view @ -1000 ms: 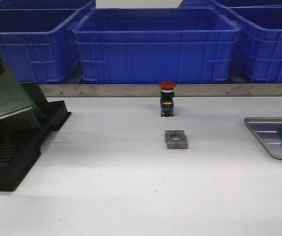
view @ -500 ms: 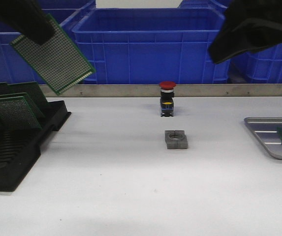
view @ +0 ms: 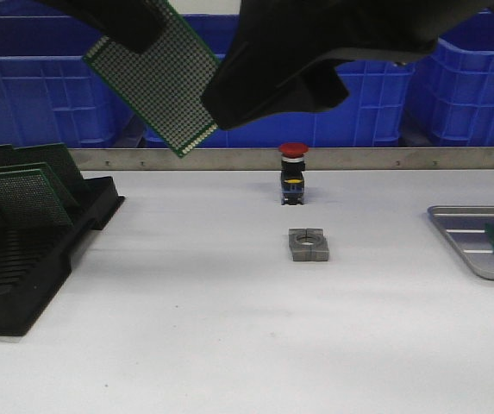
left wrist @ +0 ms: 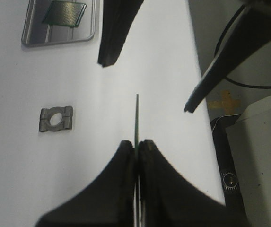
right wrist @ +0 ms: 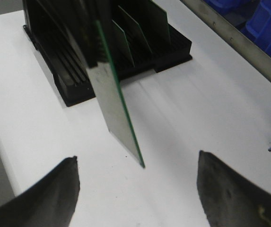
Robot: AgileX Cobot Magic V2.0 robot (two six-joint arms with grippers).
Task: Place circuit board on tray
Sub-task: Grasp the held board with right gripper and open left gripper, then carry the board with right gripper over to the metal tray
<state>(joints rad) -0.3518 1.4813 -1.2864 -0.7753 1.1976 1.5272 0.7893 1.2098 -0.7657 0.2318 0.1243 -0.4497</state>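
Two grippers are meeting in the frame's upper middle: the left gripper (left wrist: 136,146) is clamping the circuit board (view: 159,78) aloft, the right gripper (right wrist: 137,189) is gaping beside it, apparently awaiting a handover toward the tray (view: 462,241) at right.

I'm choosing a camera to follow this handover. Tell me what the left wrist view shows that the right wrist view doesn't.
Only the left wrist view shows the tray with a green board in it and the grey metal block. Only the right wrist view shows the black slotted rack holding more boards. Both show the lifted board and the right fingers spread open.
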